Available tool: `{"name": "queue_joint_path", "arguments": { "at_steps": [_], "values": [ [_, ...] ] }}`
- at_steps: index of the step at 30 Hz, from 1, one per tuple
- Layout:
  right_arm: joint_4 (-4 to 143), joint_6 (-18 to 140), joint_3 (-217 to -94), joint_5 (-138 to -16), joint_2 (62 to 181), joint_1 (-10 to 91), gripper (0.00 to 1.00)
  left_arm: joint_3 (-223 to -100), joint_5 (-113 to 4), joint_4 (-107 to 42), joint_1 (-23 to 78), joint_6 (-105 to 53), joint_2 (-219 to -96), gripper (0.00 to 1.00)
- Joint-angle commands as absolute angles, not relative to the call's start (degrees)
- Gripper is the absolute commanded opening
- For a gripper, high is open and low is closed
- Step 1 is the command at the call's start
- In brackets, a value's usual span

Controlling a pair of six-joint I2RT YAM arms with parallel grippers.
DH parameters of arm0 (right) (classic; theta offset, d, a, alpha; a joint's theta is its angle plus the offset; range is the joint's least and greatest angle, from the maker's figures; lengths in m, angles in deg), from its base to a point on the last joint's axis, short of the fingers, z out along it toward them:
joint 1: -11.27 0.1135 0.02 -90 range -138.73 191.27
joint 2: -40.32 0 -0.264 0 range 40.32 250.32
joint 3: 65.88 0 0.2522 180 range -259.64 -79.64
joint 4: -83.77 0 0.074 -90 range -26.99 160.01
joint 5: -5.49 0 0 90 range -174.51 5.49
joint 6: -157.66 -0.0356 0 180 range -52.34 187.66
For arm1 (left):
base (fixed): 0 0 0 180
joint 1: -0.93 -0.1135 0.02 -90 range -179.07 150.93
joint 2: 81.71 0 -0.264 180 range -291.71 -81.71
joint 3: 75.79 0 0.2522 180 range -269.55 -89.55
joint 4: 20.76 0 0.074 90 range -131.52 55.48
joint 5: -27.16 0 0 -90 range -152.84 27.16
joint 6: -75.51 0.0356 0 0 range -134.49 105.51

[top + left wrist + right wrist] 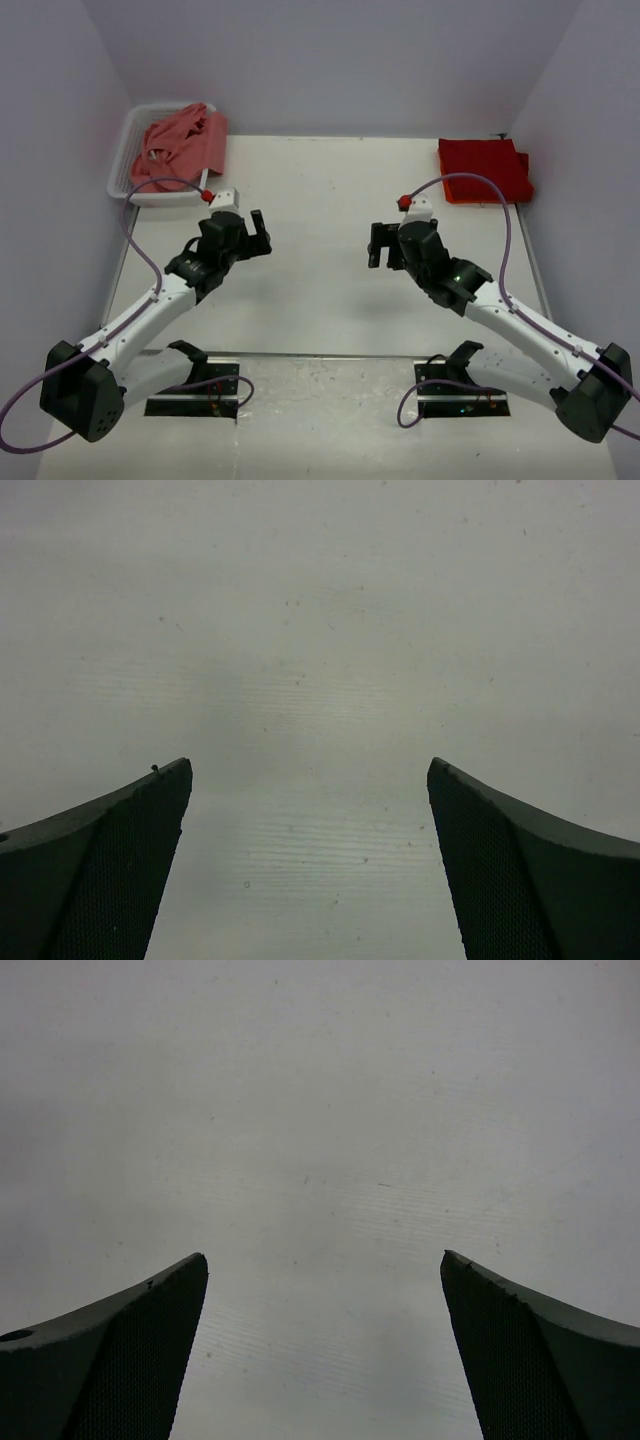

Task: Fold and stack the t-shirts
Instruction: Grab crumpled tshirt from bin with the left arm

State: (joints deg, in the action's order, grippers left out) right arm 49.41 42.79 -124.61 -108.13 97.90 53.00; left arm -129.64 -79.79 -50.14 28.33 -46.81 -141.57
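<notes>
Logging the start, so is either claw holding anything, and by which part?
Nothing is held: the left claw and the right claw both stand open and empty, away from the salmon t-shirt and folded red t-shirts.

A robotics lab test cell, viewed from above.
A left arm [150, 300] and a right arm [510, 310], both white-and-black robot arms, are bolted side by side at the near edge of a white bench [320, 190] enclosed by plain pale walls [330, 60] on three sides. Purple cables [135, 245] loop from each arm.
</notes>
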Motion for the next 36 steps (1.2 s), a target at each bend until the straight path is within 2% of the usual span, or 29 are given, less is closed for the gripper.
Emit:
{"name": "queue_joint_path", "arguments": {
  "at_steps": [1,11,14,15,16,19,23,31,36],
  "values": [
    [51.73,41.38,-124.29,-107.1,94.47,53.37,0.99,-131.11,-81.38,-48.66,28.44,-44.99,-140.86,1.0],
    [50.76,41.9,-124.47,-105.08,87.79,53.37,0.99,-149.29,-94.74,-57.37,27.13,-40.34,-152.53,1.0],
    [48.66,42.08,-125.6,-104.11,87.69,53.37,0.99,-154.47,-89.15,-58.34,18.81,-38.84,-156.83,1.0],
    [47.43,42.08,-126.13,-104.03,87.61,53.37,0.99,-155.63,-81.03,-58.17,15.21,-38.75,-158.07,1.0],
    [46.99,41.99,-126.31,-103.94,87.61,53.37,0.99,-158.34,-78.6,-58.25,10.04,-38.58,-161.31,1.0],
    [47.86,41.82,-124.83,-102.28,86.12,53.37,0.99,-164.32,-78.57,-60.88,5.35,-37.17,-167.64,1.0],
    [50.84,41.73,-122.19,-97.01,85.06,53.46,0.99,-177.31,-77.79,-63.52,3.05,-34.63,-179.32,1.0],
    [51.9,42.6,-120.95,-94.88,85.85,53.72,0.99,-199.11,-74.7,-66.77,-0.72,-31.02,-198.49,0.97],
    [52.6,43.4,-118.76,-95.94,85.76,53.72,0.99,-200.55,-73.48,-65.11,-2.32,-30.31,-201.41,0.97]
  ]
}}
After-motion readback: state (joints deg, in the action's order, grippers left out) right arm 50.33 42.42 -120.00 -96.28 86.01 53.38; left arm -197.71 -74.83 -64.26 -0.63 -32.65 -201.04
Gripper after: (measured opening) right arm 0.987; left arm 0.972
